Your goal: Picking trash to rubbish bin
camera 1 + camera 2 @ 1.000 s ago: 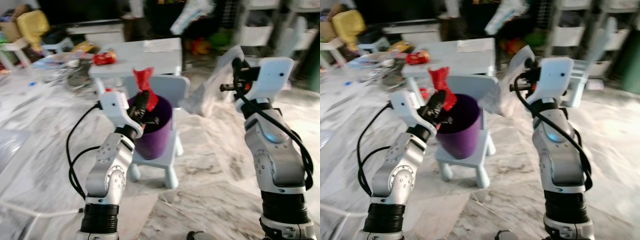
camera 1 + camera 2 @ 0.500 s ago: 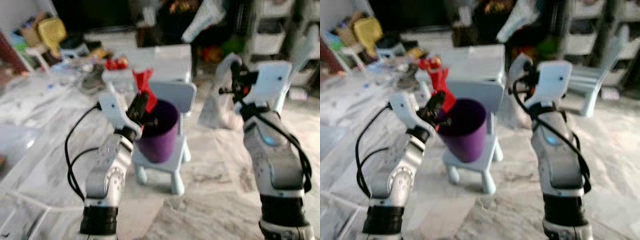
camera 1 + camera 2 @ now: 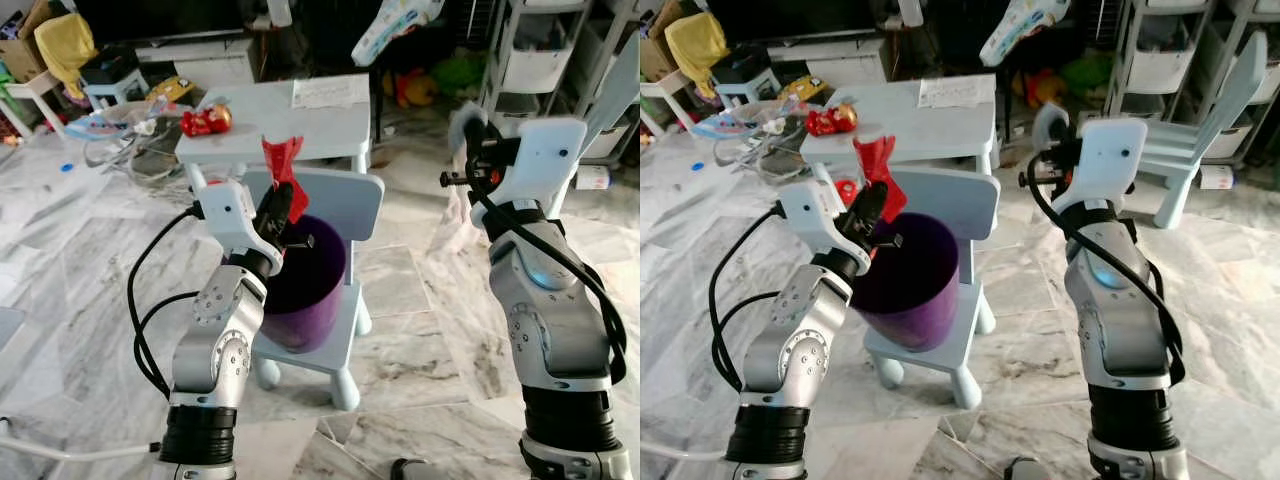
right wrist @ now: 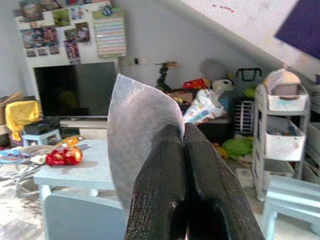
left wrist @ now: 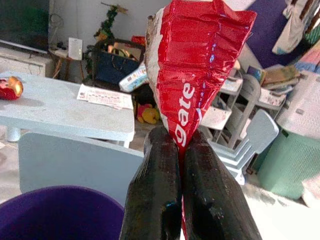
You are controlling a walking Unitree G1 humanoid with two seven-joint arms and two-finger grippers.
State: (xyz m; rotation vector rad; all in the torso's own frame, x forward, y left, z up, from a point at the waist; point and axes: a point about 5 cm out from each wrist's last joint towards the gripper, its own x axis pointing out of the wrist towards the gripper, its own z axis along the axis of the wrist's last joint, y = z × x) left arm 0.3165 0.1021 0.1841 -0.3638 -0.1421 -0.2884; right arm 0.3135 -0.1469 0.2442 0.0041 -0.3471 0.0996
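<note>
Above the purple bin (image 3: 305, 290) on the small chair (image 3: 335, 330), the left pincer (image 3: 283, 205) clamps a red wrapper (image 3: 283, 165), the right pincer (image 4: 182, 145) pinches whitish plastic (image 4: 135, 145); release presumably comes next.

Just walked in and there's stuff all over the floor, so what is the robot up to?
It is binning trash. The left pincer is shut on a red wrapper, held above the purple bin that sits on a small blue chair. The right pincer, raised off to the side, is shut on a piece of whitish plastic. Neither piece is in the bin yet.
</note>
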